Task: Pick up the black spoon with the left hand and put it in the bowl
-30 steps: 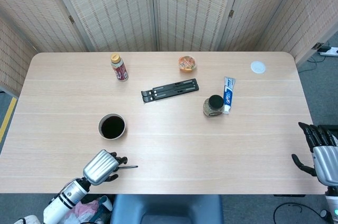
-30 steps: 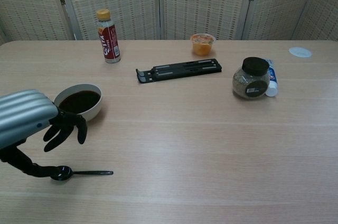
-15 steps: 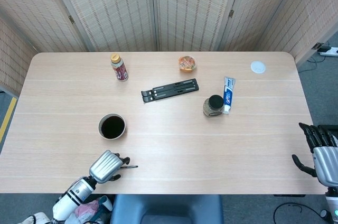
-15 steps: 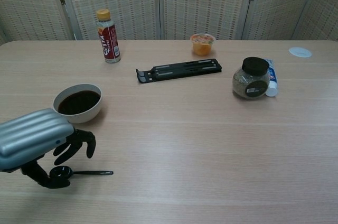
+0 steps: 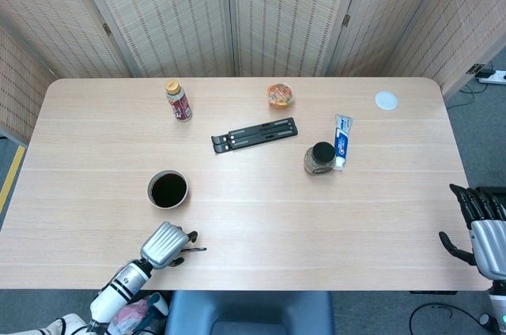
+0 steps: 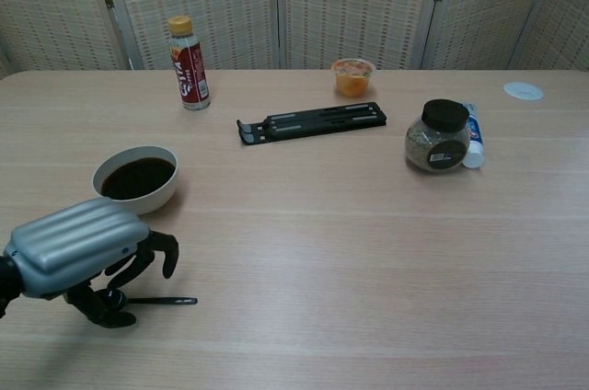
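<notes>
The black spoon [image 6: 167, 301] lies flat on the table near the front edge, its handle pointing right; its handle also shows in the head view [image 5: 195, 250]. My left hand [image 6: 87, 257] [image 5: 166, 244] is low over the spoon's bowl end. Its thumb is down beside that end and its fingers [image 6: 158, 252] curl above the handle without closing on it. The white bowl [image 6: 138, 202] [image 5: 150, 190] of dark liquid stands just behind the hand. My right hand [image 5: 478, 228] hangs off the table's right edge, fingers apart and empty.
Further back stand a red-labelled bottle [image 6: 188, 63], a black folding stand [image 6: 313, 121], an orange cup [image 6: 352, 77], a black-lidded jar [image 6: 442, 137] with a toothpaste tube [image 6: 473, 137] beside it, and a white lid [image 6: 523, 90].
My left hand has moved right and come lower over the spoon's bowl end, its thumb closing in beside it. The spoon has not moved. The right hand stayed still.
</notes>
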### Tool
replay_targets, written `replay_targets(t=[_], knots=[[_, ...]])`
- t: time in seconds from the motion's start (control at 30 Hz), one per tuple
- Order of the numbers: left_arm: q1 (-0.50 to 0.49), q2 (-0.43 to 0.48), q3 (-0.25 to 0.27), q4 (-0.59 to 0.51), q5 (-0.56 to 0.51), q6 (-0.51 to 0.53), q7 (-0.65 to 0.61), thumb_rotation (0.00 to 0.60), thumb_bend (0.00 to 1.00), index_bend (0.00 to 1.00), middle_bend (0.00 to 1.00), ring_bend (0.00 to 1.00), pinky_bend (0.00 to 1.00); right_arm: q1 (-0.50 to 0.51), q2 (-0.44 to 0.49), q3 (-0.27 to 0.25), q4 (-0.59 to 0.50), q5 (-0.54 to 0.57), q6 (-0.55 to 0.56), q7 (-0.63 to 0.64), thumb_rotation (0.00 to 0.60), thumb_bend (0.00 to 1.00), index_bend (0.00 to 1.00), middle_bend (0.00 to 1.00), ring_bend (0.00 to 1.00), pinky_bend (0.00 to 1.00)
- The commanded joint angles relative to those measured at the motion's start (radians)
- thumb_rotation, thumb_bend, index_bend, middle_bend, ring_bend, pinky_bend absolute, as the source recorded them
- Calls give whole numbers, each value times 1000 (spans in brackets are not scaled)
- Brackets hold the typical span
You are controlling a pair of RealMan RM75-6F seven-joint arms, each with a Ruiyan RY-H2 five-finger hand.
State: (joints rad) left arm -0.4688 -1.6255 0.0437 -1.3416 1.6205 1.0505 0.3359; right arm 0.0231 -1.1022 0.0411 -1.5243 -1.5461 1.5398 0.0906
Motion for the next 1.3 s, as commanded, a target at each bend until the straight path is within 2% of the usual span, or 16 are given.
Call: replay_targets(t=[0.03,0.73,1.13,1.2,1.3], knots=[[-1,-2,0,13,-8,2,2,600,203,464,796,698,934,0,0,0,1,0,-1,0,600,225,0,134,126,91],[-10,7,-23,95,-62,24,-22,600,202,470,795,698,934,1,2,1,-11,0,-2,-14,600,225,0,134,126,91],[-6,54,-6,-25,-71,27,30,600,221,476,813,717,934,-1,-1,0,-7,-5,2,-9,600,225,0,134,126,91],[-7,53,-10,-46,-90,16,85,600,260,484,827,730,934,-3,1,0,-6,-6,5,-6,600,225,0,134,125,91],[-2,66,-25,-119,-163,-8,231,600,293,487,835,738,936,-6,3,-1,-5,-6,10,-3,600,225,0,134,126,91]])
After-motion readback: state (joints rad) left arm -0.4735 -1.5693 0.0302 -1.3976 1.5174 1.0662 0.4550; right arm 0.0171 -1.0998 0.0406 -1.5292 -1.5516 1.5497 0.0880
